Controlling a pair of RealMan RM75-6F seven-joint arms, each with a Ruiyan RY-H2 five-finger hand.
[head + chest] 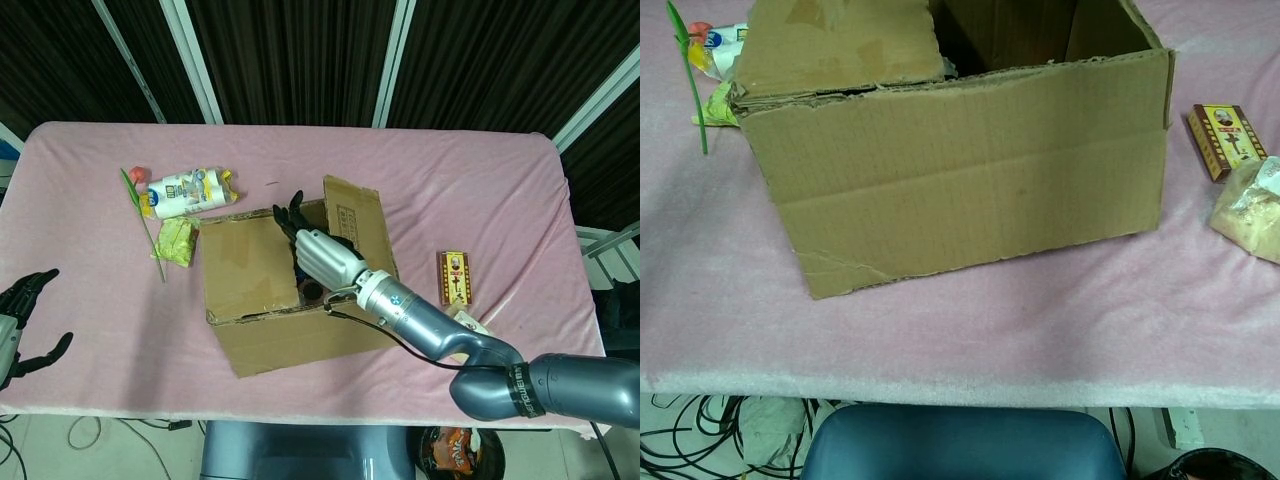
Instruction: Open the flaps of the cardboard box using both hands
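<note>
**Right flap raised, left flap flat**

Cardboard box [290, 300] sitting mid-table on the pink cloth [480, 190], turned slightly askew to the table edge. Seen from the chest view as a wide brown front wall [970, 170] with a torn lower left corner. Right flap [358, 228] standing up, tilted inward over the opening, printed side facing up. Left flap [245, 265] lying flat over the left half of the top. Dark opening showing between the two.

Right hand [322, 255] reaching over the near wall, above the opening, back of the hand uppermost, dark fingertips [290, 212] spread and pointing toward the far wall, beside the raised flap. Holding nothing that can be seen; whether it touches the flap cannot be told. Out of frame in the chest view.

Left hand [22, 320] at the left edge of the head view, off the table and well apart from the box, fingers apart, empty.

Left of the box: a white snack bag [185, 192], a yellow-green packet [178, 240] just beside the box's far left corner, and a green-stemmed artificial flower [145, 222] lying along them. Right of the box: a small red-and-gold carton [455, 277], and near it a clear wrapped packet [1250, 210] with pale contents.
</note>
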